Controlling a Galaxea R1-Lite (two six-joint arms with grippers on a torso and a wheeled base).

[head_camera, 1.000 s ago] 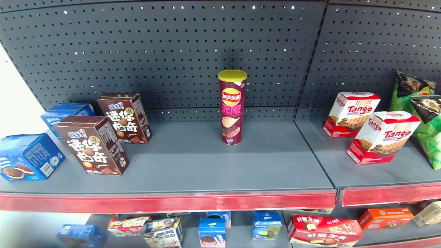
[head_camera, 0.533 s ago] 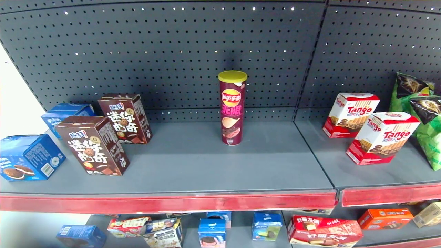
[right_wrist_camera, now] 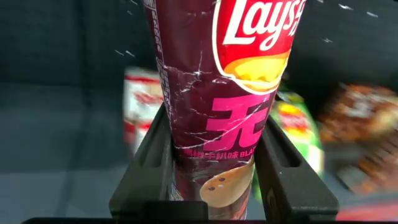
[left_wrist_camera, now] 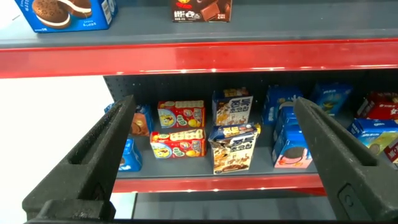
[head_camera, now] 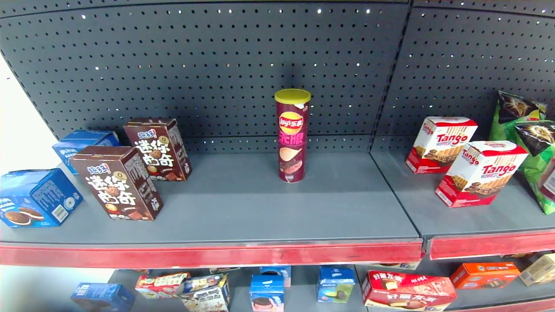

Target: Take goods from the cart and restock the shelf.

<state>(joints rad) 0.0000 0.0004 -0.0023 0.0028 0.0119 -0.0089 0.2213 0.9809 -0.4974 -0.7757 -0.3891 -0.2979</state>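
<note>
A maroon chip can (head_camera: 292,135) with a yellow lid stands upright in the middle of the upper grey shelf (head_camera: 243,212). My right gripper (right_wrist_camera: 214,158) is shut on a second maroon chip can (right_wrist_camera: 217,93), its black fingers (right_wrist_camera: 149,168) pressed on both sides of the tube. A sliver of that held can (head_camera: 549,181) shows at the far right edge of the head view, in front of the green bags. My left gripper (left_wrist_camera: 214,106) is open and holds nothing; it sits below the upper shelf's red edge, facing the lower shelf's snack boxes (left_wrist_camera: 180,127).
Brown cookie boxes (head_camera: 117,182) and blue boxes (head_camera: 37,197) stand on the left of the upper shelf. Red-and-white wafer boxes (head_camera: 481,171) and green bags (head_camera: 537,169) stand on the right. Bare shelf lies on both sides of the standing can. Small boxes (head_camera: 266,290) crowd the lower shelf.
A dark red edge of the held can has come into the head view at the far right. The shelf goods have not moved.
</note>
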